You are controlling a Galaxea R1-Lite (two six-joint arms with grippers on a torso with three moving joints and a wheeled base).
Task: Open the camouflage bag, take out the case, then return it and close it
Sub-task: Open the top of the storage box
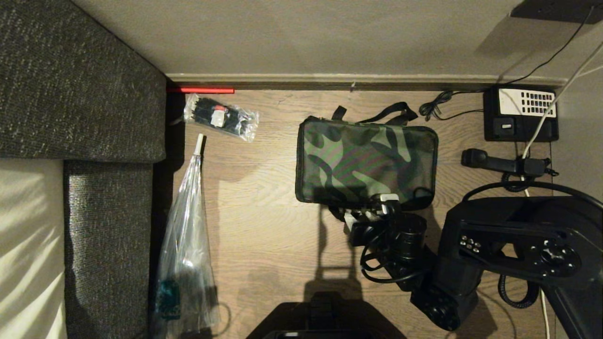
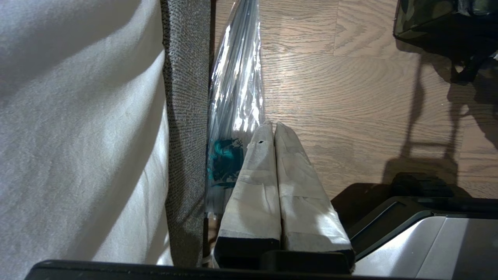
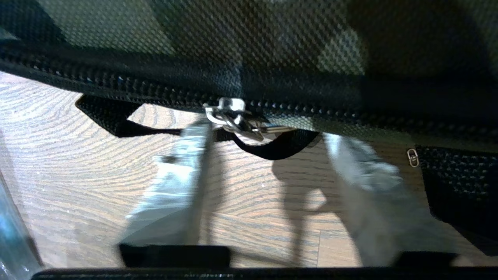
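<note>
Camouflage bag [image 1: 366, 160] lies flat on the wooden floor [image 1: 264, 226], zipped along its near edge, black straps [image 1: 377, 114] trailing off its far side toward the baseboard. The case is not visible.

Right wrist view: metal zipper pull [image 3: 233, 118] sits on the bag's black zipper track, a black strap loop [image 3: 272, 146] curving just beneath it. Right gripper [image 3: 268, 155] is at the bag's near edge, its taped fingers [image 3: 183, 171] spread apart, one on each side of the pull; they grip nothing. In the head view the same gripper [image 1: 384, 203] meets the bag's near edge, the black arm running back toward the lower right.

Left gripper [image 2: 274, 126] hangs well to the left, beside the sofa's grey fabric edge [image 2: 186, 116], taped fingers pressed together, empty. A long clear plastic umbrella, folded, lies along the sofa.

Small clear packet of black items [image 1: 221, 117] sits on the floor near the baseboard, left of the bag. Black desk phone [image 1: 520, 115] sits to the bag's right, its handset [image 1: 504, 164] off the cradle on the floor.
</note>
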